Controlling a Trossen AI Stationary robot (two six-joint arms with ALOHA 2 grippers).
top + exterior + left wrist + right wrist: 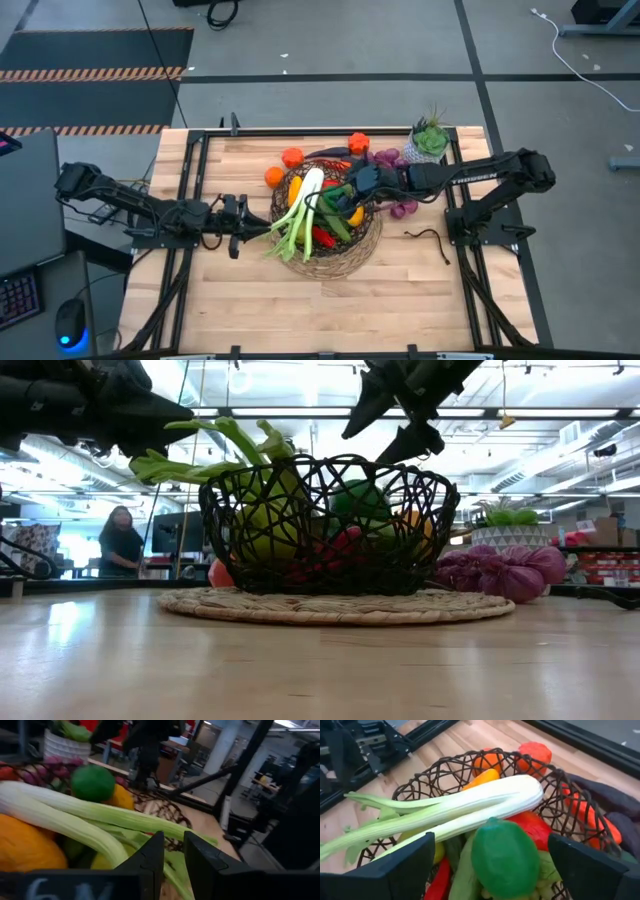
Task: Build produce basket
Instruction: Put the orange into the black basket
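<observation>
Leek [300, 205], white at the bulb and green at the leaves, overhangs the basket [368, 243] rim toward the left gripper [238, 228], jaws narrow, while the right gripper [352, 192] hovers over the basket's middle, jaws wide.

1. robotics lab or workshop: butcher-block table [400, 300] with black metal frame [190, 200].
2. grey concrete floor [350, 40] with striped hazard mat [90, 72].
3. ceiling strip lights [300, 412], desks, a seated person [122, 540] behind.
</observation>
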